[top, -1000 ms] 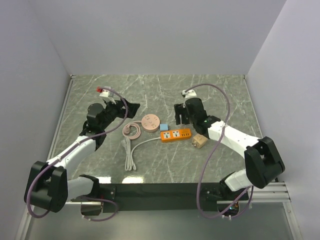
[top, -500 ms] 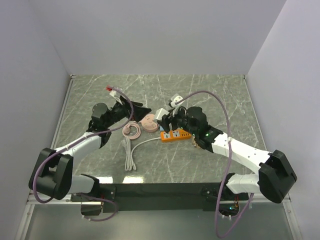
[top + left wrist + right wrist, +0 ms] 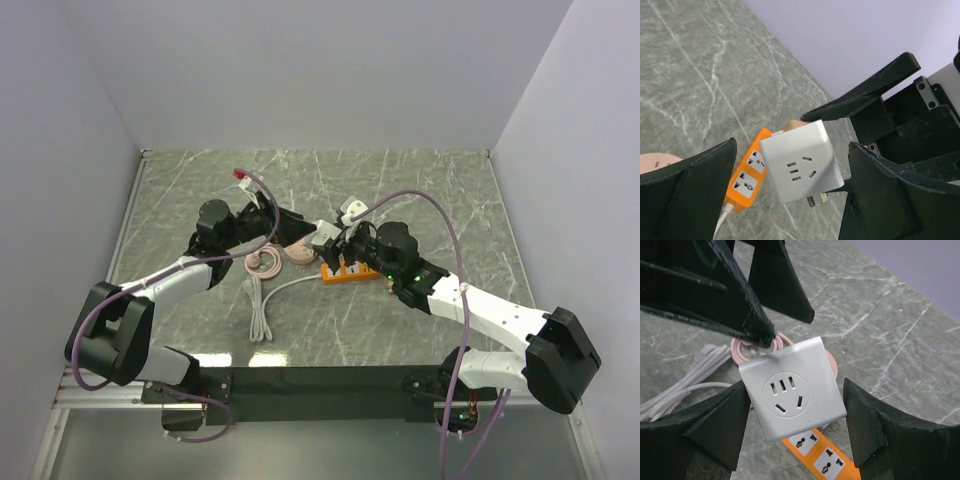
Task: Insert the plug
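Note:
A white cube adapter (image 3: 325, 238) with a socket face and metal prongs (image 3: 815, 200) hangs above the table, over the orange power strip (image 3: 352, 270). My right gripper (image 3: 337, 243) is shut on the cube; in the right wrist view its fingers flank the cube (image 3: 792, 390), with the strip (image 3: 815, 457) below. My left gripper (image 3: 292, 222) is open. In the left wrist view its jaws stand wide on either side of the cube (image 3: 800, 167) with gaps on both sides. The strip's empty sockets (image 3: 747, 172) show beside the cube.
A pink round hub (image 3: 298, 250) and its coiled pink cord (image 3: 262, 262) lie left of the strip. The strip's white cable (image 3: 262, 310) runs toward the near edge. Grey walls enclose the marble table (image 3: 450, 200) on three sides.
My right gripper raised the white cube higher and carried it left. My left gripper swung right and now straddles the cube.

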`<state>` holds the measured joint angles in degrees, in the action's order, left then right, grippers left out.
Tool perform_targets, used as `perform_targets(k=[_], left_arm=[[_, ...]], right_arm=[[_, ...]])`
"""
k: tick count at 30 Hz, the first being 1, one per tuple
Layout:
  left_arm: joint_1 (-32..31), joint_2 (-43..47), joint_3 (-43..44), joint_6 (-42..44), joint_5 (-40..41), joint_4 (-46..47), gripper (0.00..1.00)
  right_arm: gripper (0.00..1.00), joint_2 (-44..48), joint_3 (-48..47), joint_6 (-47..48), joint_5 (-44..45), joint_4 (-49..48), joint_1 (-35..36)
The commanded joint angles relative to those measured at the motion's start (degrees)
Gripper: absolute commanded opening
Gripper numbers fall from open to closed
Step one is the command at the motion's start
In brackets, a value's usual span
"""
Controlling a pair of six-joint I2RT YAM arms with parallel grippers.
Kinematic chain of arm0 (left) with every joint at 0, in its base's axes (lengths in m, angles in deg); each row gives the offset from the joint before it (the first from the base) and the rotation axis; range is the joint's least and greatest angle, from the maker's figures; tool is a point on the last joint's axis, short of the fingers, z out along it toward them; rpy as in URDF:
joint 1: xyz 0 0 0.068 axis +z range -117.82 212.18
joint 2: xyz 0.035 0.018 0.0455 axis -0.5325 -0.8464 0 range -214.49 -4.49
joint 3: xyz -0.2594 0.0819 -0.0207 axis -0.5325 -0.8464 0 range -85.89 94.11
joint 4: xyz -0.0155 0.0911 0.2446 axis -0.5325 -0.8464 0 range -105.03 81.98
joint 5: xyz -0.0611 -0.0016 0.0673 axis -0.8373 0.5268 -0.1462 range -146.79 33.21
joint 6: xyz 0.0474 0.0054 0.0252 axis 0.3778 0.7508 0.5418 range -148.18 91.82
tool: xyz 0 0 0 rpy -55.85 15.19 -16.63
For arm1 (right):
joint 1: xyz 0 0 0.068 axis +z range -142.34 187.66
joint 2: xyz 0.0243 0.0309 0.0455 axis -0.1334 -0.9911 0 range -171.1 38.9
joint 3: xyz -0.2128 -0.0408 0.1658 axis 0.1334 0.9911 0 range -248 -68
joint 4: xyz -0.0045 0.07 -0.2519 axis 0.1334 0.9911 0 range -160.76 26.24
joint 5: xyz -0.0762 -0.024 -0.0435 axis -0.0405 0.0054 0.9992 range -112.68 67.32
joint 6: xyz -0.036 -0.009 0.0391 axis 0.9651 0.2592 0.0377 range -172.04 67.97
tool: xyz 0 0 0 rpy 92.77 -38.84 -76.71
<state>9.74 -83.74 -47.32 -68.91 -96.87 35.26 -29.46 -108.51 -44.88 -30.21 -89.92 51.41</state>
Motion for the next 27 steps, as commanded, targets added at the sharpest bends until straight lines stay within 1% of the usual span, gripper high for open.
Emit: perform_targets(k=[1,8,13,15,16,19,20,22,23,24,27], left_arm=[[-0.94,-1.79,3.00,0.48,-4.99,0.56,1.00],[-2.08,-5.48,3.09,-2.25,-10.63,5.14,0.99],[-2.70,-6.45,3.44,-2.42,-11.52,5.76,0.96],[-2.96,-7.15,3.79,-2.69,-11.95,6.46,0.89],[-3.14,-7.50,3.97,-3.30,-12.22,6.81,0.82],[-3.66,-9.61,4.32,-4.53,-14.15,9.35,0.75],[-3.93,-10.49,4.41,-5.40,-14.68,10.05,0.68],[-4.11,-11.28,4.50,-6.11,-15.82,11.73,0.61],[-4.19,-11.72,4.59,-6.55,-16.26,11.99,0.54],[-4.19,-11.81,4.67,-6.73,-16.52,12.52,0.51],[-4.28,-12.16,4.76,-7.08,-17.58,13.13,0.35]], right_arm=[[0.00,2.26,-0.27,2.24,1.72,-6.06,0.55],[0.00,1.91,-0.45,3.56,3.58,-6.15,0.90],[0.00,2.26,0.08,3.92,4.01,-6.59,1.25],[0.00,2.61,0.43,3.92,3.49,-6.77,1.34],[0.00,2.62,0.43,3.83,3.40,-6.77,1.43],[0.00,2.35,0.26,3.92,3.66,-6.77,1.60],[0.00,2.18,0.34,4.00,4.01,-6.86,1.69],[0.00,2.26,0.70,4.18,5.15,-7.21,1.69],[0.00,2.35,0.70,4.27,5.33,-7.38,1.69],[0.00,2.70,1.05,4.27,5.59,-7.82,1.69],[0.00,2.97,1.66,4.44,6.47,-9.14,1.78]])
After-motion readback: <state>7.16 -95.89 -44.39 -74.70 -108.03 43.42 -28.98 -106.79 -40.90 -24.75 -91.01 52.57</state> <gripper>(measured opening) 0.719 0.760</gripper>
